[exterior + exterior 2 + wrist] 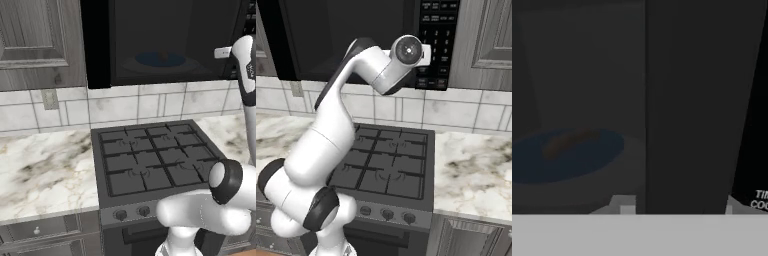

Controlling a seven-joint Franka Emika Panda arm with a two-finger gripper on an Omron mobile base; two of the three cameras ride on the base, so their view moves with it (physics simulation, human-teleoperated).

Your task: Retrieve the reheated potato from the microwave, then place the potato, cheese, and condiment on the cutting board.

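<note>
The room is a kitchen with grey wooden cabinets (35, 35) and a wall of pale marbled tiles (150, 105). A small outlet plate (50, 98) sits on the tiles at the left. Below runs a white marble counter (45, 170) with dark veins, and a black gas stove (150, 157) with four grates is set into it, with knobs along its front edge.

Above the stove hangs the microwave (165, 40), a large black box. Its button panel (437, 40) is at the right side. Through the dark front, a blue plate (160, 60) rests on the round tray, and the potato (162, 56), a small brownish lump, lies on this plate. In the hand view the potato (569, 142) appears dim behind the glass, left of a dark vertical bar (687, 105).

The white arm reaches up to the right part of the microwave front. The gripper (679, 204) is at this bar, and its two fingers stand at either side of the bar, open, not closed on it.
</note>
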